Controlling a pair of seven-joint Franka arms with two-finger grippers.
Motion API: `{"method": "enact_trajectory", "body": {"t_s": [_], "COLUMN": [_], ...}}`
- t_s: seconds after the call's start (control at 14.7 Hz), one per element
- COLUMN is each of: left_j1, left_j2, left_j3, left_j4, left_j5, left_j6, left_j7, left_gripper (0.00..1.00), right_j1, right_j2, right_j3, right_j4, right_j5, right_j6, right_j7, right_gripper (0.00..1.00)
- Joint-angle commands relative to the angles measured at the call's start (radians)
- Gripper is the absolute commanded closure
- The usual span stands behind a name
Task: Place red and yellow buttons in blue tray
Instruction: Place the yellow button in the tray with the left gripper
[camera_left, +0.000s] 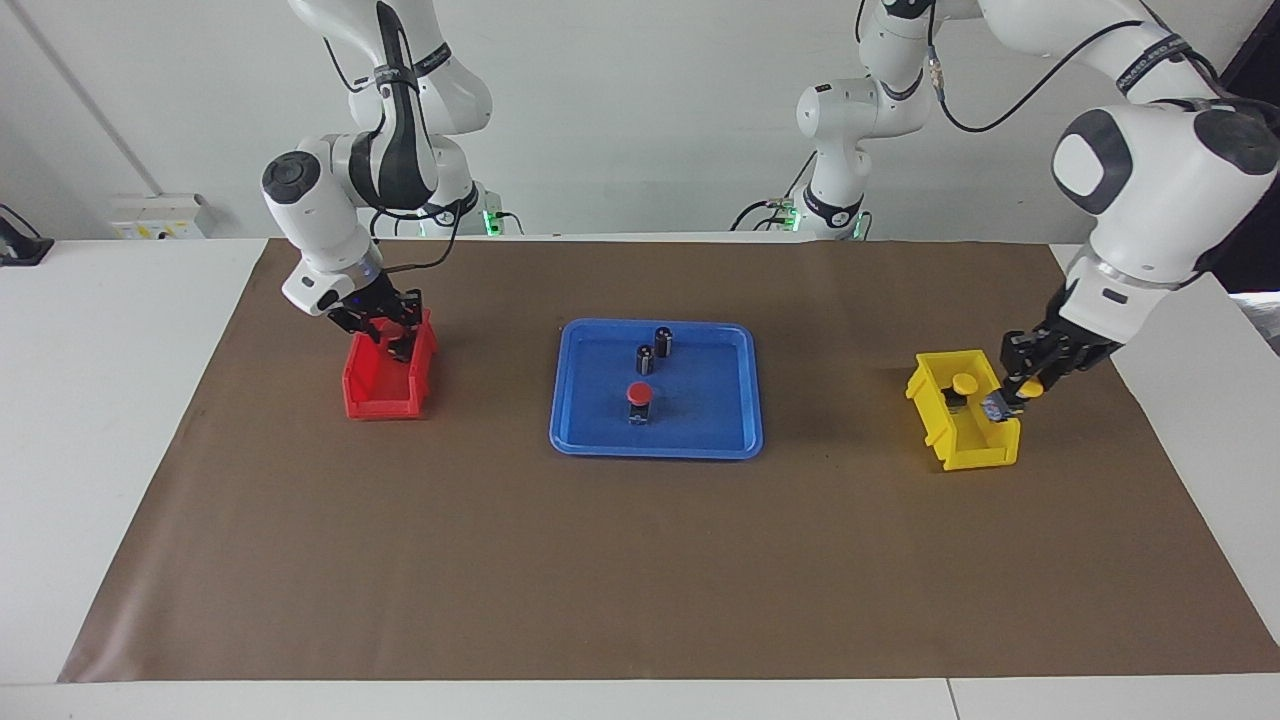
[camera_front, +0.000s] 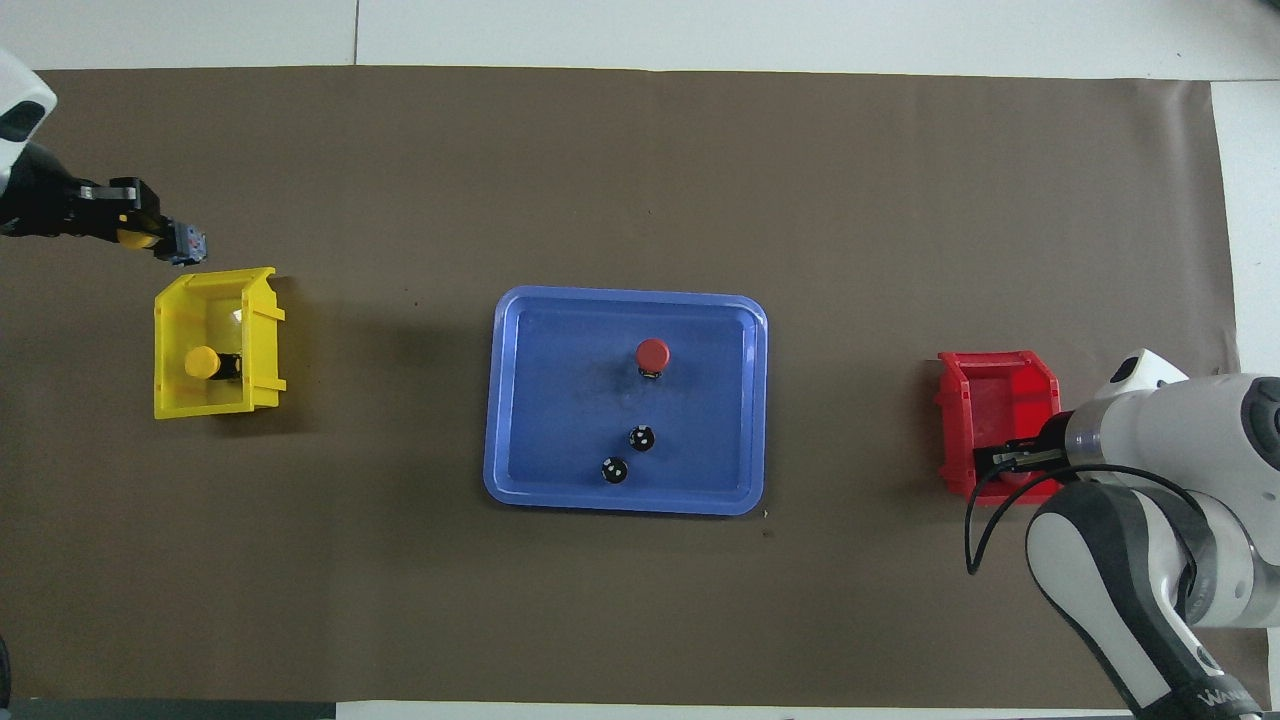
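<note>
Held yellow button (camera_left: 1022, 389) tight in left end effector (camera_left: 1012, 392), above yellow bin (camera_left: 962, 452). Right end effector (camera_left: 392, 335) in red bin (camera_left: 385, 392), grip unclear. Next: blue tray (camera_left: 740, 437), 9 o'clock in facing view.

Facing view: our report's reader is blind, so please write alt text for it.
The left gripper holds a yellow button above the yellow bin; the right gripper is at a red button in the red bin. Between them, the blue tray holds one red button.
</note>
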Motion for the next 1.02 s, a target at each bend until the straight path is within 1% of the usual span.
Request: {"method": "enact_trajectory", "body": {"t_s": [0.0,0.14,0.27,0.34,0.41,0.48,0.61,0.68,0.75,0.89,0.96], "left_j1": [-0.195,-0.327,-0.407,-0.428,-0.438,-0.442,-0.444,-0.450,-0.476,-0.488,-0.494], "left_j2": [-0.018,0.002,0.037,0.060,0.092,0.121,0.144,0.173,0.193,0.211,0.212], "left_j3": [0.010,0.010,0.010,0.010,0.010,0.010,0.010,0.010,0.010,0.009,0.009], "left_j4": [-0.013,-0.036,-0.064,-0.067,-0.059,-0.052,-0.053,-0.047,-0.038,-0.038,-0.038], "left_j5": [-0.003,-0.003,-0.003,-0.003,-0.003,-0.003,0.005,0.020,0.020,0.014,0.011], "left_j6": [-0.017,0.018,0.088,0.112,0.128,0.147,0.153,0.156,0.164,0.176,0.178], "left_j7": [-0.182,-0.302,-0.353,-0.363,-0.364,-0.364,-0.360,-0.360,-0.360,-0.360,-0.360], "left_gripper": [0.97,0.98,0.98,0.98,0.98,0.98,0.98,0.98,0.98,0.98,0.98], "right_j1": [-0.032,-0.043,-0.043,-0.043,-0.044,-0.044,-0.038,-0.034,-0.034,-0.030,-0.017], "right_j2": [-0.022,-0.027,-0.030,-0.028,-0.022,-0.006,0.048,0.071,0.096,0.139,0.162], "right_j3": [0.002,0.002,0.002,0.002,0.002,0.002,0.002,0.002,0.003,0.011,0.013], "right_j4": [-0.029,-0.041,-0.042,-0.035,-0.013,0.044,0.185,0.251,0.314,0.426,0.475], "right_j5": [0.007,0.007,0.007,0.007,0.006,0.004,-0.006,-0.009,-0.013,-0.014,-0.014], "right_j6": [0.012,0.009,0.004,-0.003,-0.025,-0.082,-0.214,-0.273,-0.328,-0.409,-0.431], "right_j7": [-0.048,-0.062,-0.063,-0.063,-0.065,-0.063,-0.062,-0.062,-0.062,-0.054,-0.045], "right_gripper": [0.51,0.58,0.70,0.72,0.72,0.72,0.72,0.72,0.72,0.72,0.72]}}
